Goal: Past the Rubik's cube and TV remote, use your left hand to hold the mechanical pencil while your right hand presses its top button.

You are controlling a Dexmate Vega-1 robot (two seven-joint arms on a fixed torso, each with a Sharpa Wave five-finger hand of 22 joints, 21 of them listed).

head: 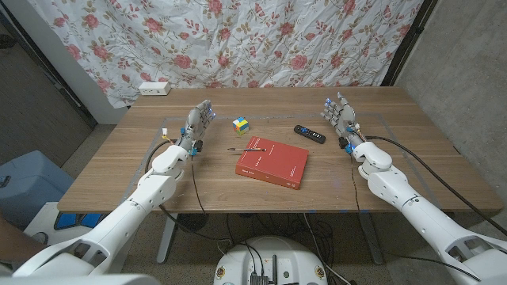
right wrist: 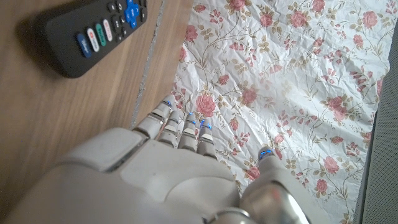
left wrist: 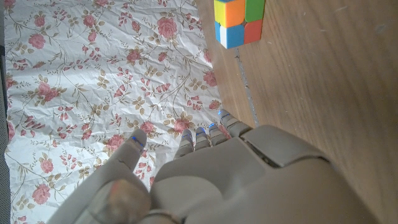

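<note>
Wooden table [head: 158, 190] under even indoor light. Just behind the table, a crumpled floral sheet [head: 238, 39] hung as backdrop; grey wall [head: 467, 55] beside it. Left of the table, a blue bin [head: 24, 178] on the floor.

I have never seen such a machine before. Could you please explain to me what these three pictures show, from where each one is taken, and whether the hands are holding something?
This is a robot with two arms, standing at a wooden table. The head view looks down from its head. The other two come from cameras on each wrist, looking along the palm of that hand, so they appear turned.

The left hand and right hand are both raised with fingers apart, holding nothing.

On the table lie a Rubik's cube, a TV remote, a red book and a thin mechanical pencil at the book's edge. A flowered cloth hangs behind, and a white power strip lies at the far left corner.
</note>
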